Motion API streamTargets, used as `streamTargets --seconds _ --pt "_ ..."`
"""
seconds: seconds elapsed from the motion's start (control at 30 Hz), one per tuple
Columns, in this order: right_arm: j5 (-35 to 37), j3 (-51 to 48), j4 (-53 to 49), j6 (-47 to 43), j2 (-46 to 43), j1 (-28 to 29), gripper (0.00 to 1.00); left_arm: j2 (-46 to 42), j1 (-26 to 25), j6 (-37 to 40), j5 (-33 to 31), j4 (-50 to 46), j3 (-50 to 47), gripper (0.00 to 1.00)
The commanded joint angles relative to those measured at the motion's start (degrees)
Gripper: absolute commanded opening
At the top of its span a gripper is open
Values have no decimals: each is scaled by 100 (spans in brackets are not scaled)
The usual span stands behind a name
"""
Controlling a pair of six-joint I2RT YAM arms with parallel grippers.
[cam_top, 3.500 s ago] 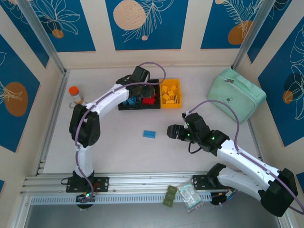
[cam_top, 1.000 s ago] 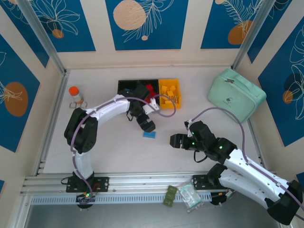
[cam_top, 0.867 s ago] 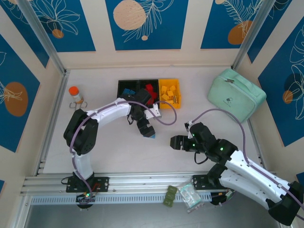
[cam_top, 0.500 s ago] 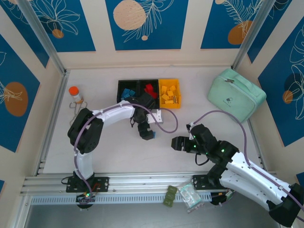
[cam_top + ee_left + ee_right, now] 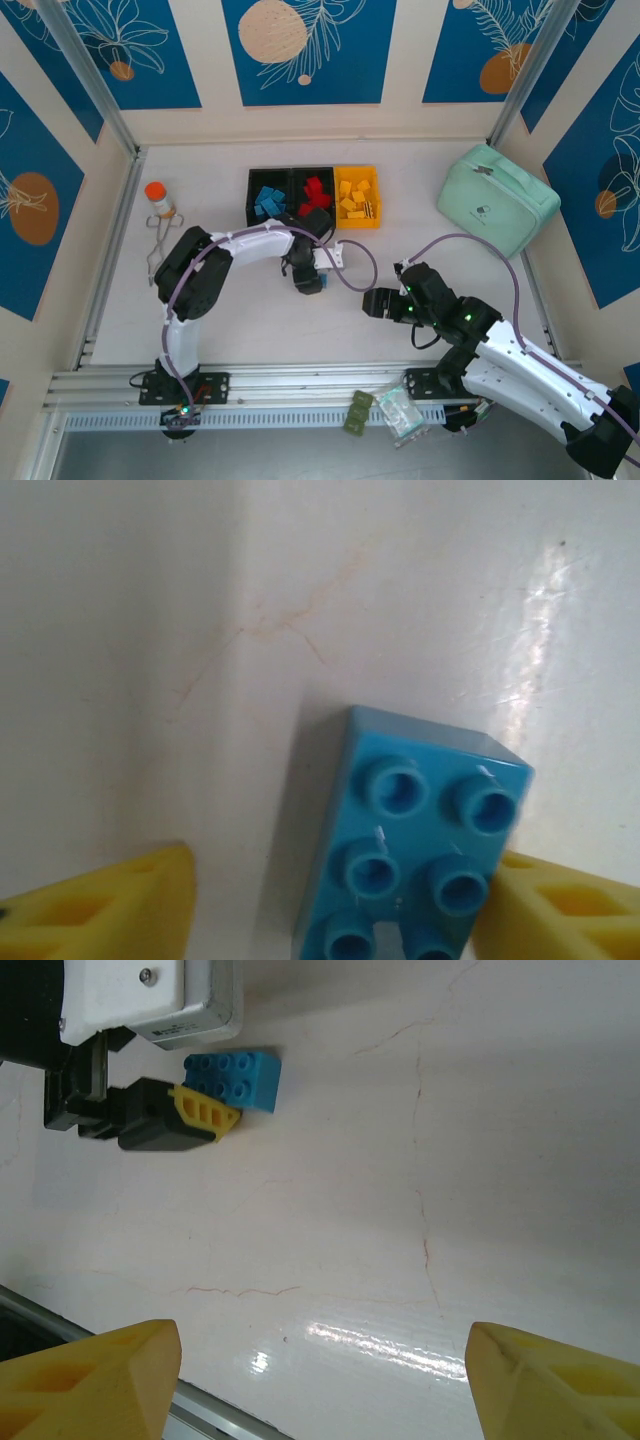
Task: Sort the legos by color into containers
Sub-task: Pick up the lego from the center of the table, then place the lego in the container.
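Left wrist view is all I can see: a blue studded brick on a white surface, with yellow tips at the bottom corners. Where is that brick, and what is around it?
Observer: The blue brick lies on the table, on the near side of a row of three bins, with the left gripper down over it.
Operator: What is in those bins?
Observer: Blue bricks in the left black one, red bricks in the middle black one, yellow bricks in the yellow one.
Operator: Is the other arm doing anything?
Observer: The right gripper hangs open and empty to the brick's right, facing it.
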Motion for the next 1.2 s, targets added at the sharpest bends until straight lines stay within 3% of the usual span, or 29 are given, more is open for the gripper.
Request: streamTargets --seconds 0.0,0.3,0.7,1.17 --pt "93 -52 -12 72 -67 -42 75 182 -126 -120 128 -217 -45 58" --pt "144 -56 12 70 -76 -70 75 236 -127 -626 109 -383 108 24" --pt "119 -74 114 38 -84 -79 75 -507 17 -1648 205 116 -117 22" --pt "-299 434 924 -484 713 -86 76 -2090 968 -3232 835 998 -808 24"
